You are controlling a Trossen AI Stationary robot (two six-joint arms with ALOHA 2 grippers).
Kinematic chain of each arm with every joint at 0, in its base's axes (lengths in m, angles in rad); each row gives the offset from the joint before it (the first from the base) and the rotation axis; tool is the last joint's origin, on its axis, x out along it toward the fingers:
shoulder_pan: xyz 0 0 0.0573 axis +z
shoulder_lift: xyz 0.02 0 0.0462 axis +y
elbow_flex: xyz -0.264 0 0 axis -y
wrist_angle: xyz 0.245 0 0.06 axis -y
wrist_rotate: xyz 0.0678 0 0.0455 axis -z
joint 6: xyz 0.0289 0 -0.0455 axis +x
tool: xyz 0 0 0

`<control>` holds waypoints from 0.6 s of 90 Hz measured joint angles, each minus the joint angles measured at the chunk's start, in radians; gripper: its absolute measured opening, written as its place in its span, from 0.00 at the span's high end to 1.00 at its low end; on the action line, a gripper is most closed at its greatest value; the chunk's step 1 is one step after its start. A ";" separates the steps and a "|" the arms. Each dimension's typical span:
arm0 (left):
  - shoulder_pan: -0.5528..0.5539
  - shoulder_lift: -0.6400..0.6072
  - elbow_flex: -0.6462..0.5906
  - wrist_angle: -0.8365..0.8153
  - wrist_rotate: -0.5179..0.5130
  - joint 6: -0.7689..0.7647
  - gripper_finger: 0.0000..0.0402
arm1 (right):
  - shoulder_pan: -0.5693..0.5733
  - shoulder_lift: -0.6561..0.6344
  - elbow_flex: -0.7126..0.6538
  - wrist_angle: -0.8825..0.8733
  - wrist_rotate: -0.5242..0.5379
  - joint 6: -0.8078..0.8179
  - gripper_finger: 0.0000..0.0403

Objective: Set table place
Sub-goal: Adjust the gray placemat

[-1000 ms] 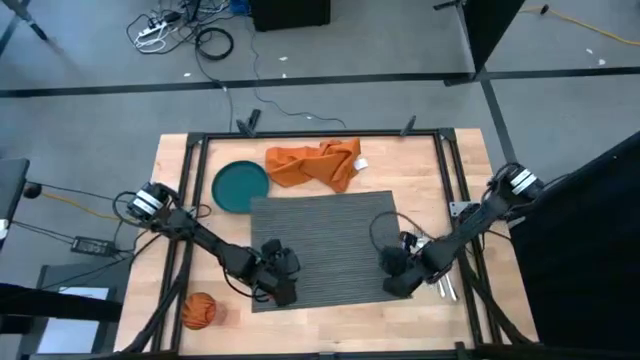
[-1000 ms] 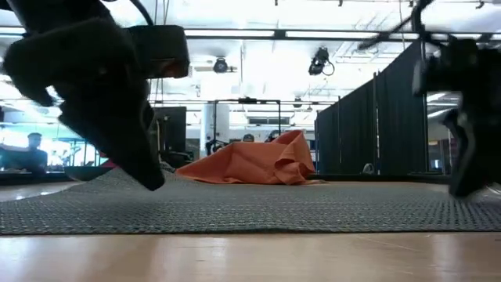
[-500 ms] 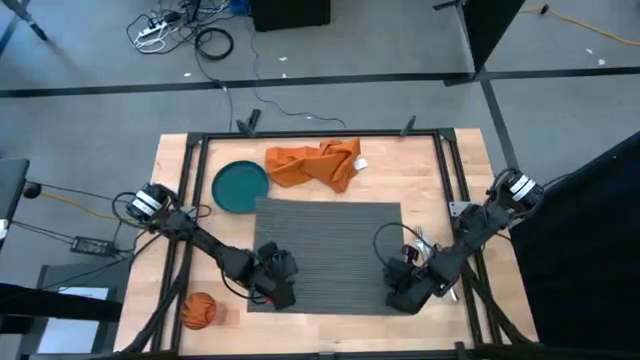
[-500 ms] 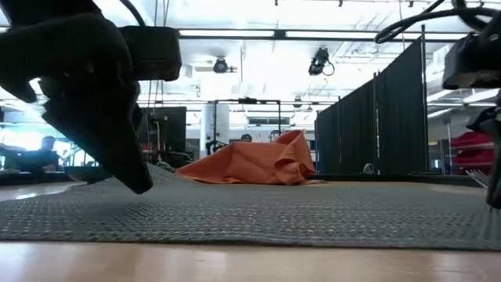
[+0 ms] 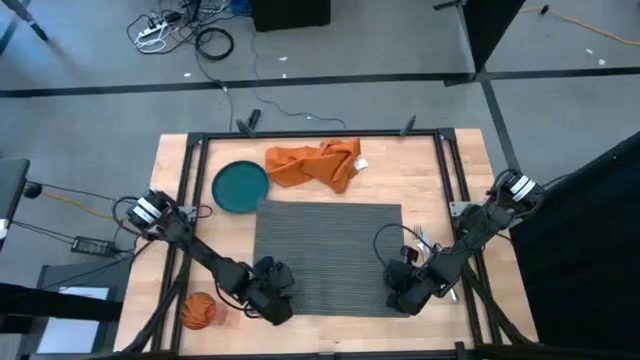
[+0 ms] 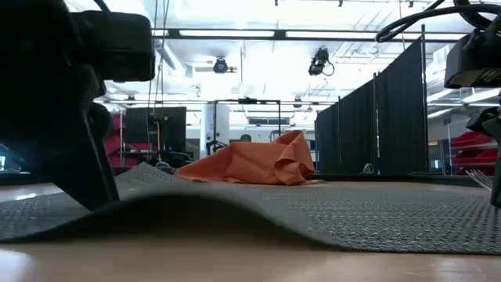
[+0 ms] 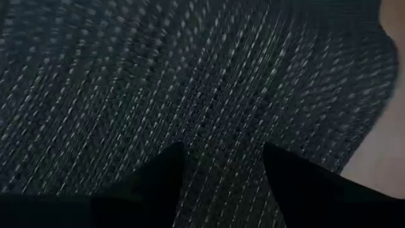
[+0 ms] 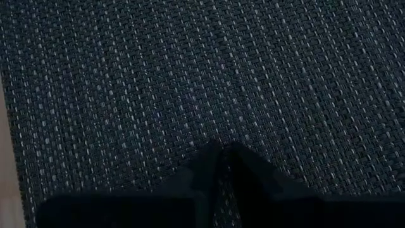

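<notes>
Grey ribbed rectangular placemat [image 5: 328,257]: centred toward the near edge of the light wood counter [image 5: 420,170], its near-left corner humped up.
Left hand [image 5: 268,303]: at that raised corner, fingers apart over the weave.
Right hand [image 5: 404,295]: fingers together, at the placemat's near-right corner.
Round teal plate [image 5: 241,186], crumpled orange cloth napkin [image 5: 315,163]: along the far edge.
Orange ball [image 5: 198,310]: near-left corner.

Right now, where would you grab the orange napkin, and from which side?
Probably the raised fold of the orange napkin, taken from straight above. It lies crumpled on the table behind the placemat, and the low view shows it peaking well off the wood.
</notes>
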 joint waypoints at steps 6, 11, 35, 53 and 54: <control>-0.001 0.001 0.000 0.017 0.004 0.001 0.50 | 0.001 0.000 0.000 0.000 0.000 0.000 0.95; -0.003 0.002 0.009 0.009 0.006 0.002 0.50 | 0.004 0.000 0.000 0.001 0.000 0.001 0.95; -0.025 0.005 0.058 -0.169 0.032 0.002 0.50 | 0.029 0.001 0.000 0.014 -0.030 0.010 0.95; -0.025 0.007 0.139 -0.248 0.071 0.049 0.50 | 0.031 -0.040 0.016 -0.027 -0.063 -0.028 0.95; -0.025 0.007 0.149 -0.259 0.073 0.054 0.50 | 0.030 -0.046 0.019 -0.030 -0.070 -0.035 0.95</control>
